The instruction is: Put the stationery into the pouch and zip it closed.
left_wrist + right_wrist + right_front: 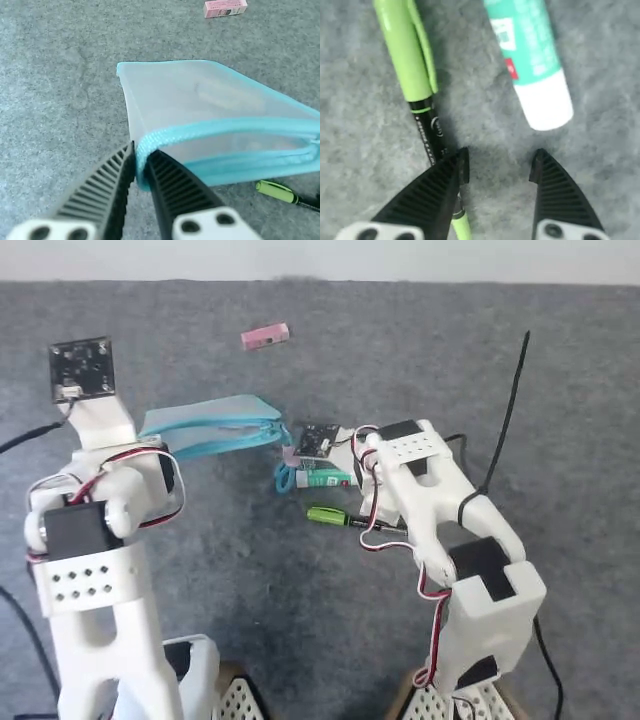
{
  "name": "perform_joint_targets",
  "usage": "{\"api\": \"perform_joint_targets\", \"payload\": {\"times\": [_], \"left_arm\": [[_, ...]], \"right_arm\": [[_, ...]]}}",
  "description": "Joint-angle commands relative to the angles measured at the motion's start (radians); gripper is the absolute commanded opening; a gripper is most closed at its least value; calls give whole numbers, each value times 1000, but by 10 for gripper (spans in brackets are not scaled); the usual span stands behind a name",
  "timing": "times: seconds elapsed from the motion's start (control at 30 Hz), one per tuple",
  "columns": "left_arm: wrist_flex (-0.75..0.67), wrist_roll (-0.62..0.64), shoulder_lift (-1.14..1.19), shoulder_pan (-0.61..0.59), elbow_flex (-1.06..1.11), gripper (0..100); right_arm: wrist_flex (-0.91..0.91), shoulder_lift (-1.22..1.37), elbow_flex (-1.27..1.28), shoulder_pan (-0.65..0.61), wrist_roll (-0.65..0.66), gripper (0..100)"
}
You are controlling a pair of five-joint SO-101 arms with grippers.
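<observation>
Left wrist view — left tool (140,151) pinches pouch (200,105) corner.

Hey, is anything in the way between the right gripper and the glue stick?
Nothing visible is. The right gripper is open above bare mat, and the glue stick lies just ahead of its fingers, white end nearest. The green pen lies alongside, running close by one finger, not across the path.

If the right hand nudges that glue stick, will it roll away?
Probably: the glue stick is a smooth round tube lying on its side, though the fuzzy mat may slow it. It looks rigid, so the open right hand should pinch it without squashing.
</observation>
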Motion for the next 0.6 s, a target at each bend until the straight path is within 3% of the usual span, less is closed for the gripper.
{"api": "perform_joint_targets", "payload": {"times": [0.0,0.13,0.3,0.57], "left_arm": [[-43,-8,-37,-5,-13,12],[-52,-8,-37,-5,-13,12],[-49,-8,-37,-5,-13,12],[-48,-6,-37,-5,-13,12]], "right_arm": [[79,-134,-34,-2,-31,217],[127,-229,18,-42,-26,217],[18,-297,169,-105,-25,217],[-73,-185,192,-107,-26,214]]}}
